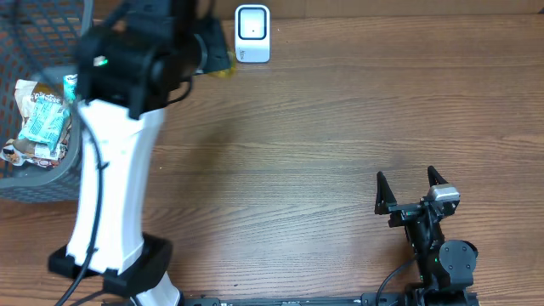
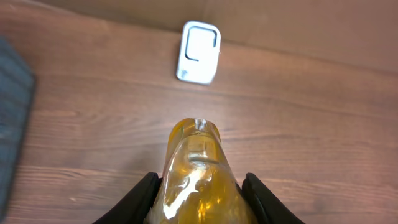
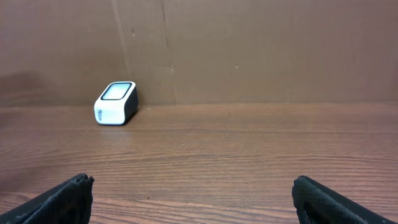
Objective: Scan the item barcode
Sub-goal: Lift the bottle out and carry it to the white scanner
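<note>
Left wrist view shows you the left gripper clamped on the glossy amber item, whose tip points at the white scanner standing just beyond it at the far edge of the wooden table. Your right gripper rests near right, jaws wide apart, well apart from the scanner. A grey basket of packets sits far left.

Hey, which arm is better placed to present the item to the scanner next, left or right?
Left. The left gripper holds the amber item just short of the white scanner; the right gripper sits open and empty, far from it.
</note>
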{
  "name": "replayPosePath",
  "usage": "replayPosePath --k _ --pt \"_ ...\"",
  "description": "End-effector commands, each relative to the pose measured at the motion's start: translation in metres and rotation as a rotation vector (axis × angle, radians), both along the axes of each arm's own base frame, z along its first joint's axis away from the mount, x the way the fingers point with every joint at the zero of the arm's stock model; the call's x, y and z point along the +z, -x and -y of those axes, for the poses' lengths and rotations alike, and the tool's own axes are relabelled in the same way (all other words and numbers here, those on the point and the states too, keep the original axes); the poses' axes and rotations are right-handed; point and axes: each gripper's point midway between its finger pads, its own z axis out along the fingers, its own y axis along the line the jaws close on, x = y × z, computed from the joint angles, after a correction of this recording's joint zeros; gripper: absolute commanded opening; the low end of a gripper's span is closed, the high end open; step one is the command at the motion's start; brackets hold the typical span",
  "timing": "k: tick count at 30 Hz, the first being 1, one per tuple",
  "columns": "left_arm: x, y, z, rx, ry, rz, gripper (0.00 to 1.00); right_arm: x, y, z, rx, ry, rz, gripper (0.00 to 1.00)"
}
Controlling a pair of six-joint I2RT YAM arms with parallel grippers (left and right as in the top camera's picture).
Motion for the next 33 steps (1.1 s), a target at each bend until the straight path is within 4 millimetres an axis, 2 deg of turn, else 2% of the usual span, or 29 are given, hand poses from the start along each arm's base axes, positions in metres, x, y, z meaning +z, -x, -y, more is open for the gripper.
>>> replayPosePath --k 1,2,3,9,10,14,17,23,27,30,33 --pt "-0.034 -0.009 0.028 0.024 0.001 -0.089 0.08 -0.002 0.000 0.002 -0.010 0.005 0.004 1.00" --pt "-0.042 -0.010 0.037 0.008 -0.010 -0.110 0.04 -0.002 0.000 0.002 -0.010 0.005 0.004 1.00" --pt "-0.060 -0.011 0.054 -0.012 -0.021 -0.154 0.04 -0.002 0.000 0.002 -0.010 0.005 0.004 1.00" --pt "-0.119 -0.019 0.103 -0.043 -0.035 -0.274 0.07 -0.002 0.000 0.002 -0.010 0.005 0.004 1.00" --pt "-0.129 -0.021 0.110 -0.056 -0.032 -0.292 0.04 -0.002 0.000 0.002 -0.010 0.005 0.004 1.00" --pt "-0.158 -0.025 0.135 -0.112 0.025 -0.366 0.04 -0.002 0.000 0.002 -0.010 0.005 0.004 1.00" --pt "-0.174 -0.030 0.143 -0.125 0.042 -0.397 0.04 -0.002 0.000 0.002 -0.010 0.005 0.004 1.00" --pt "-0.189 -0.030 0.147 -0.126 0.022 -0.422 0.04 -0.002 0.000 0.002 -0.010 0.005 0.004 1.00" --pt "-0.190 -0.029 0.146 -0.058 -0.015 -0.401 0.06 -0.002 0.000 0.002 -0.010 0.005 0.004 1.00" --pt "-0.189 -0.030 0.144 0.019 -0.063 -0.359 0.10 -0.002 0.000 0.002 -0.010 0.005 0.004 1.00" --pt "-0.190 -0.026 0.152 0.036 -0.078 -0.344 0.10 -0.002 0.000 0.002 -0.010 0.005 0.004 1.00"
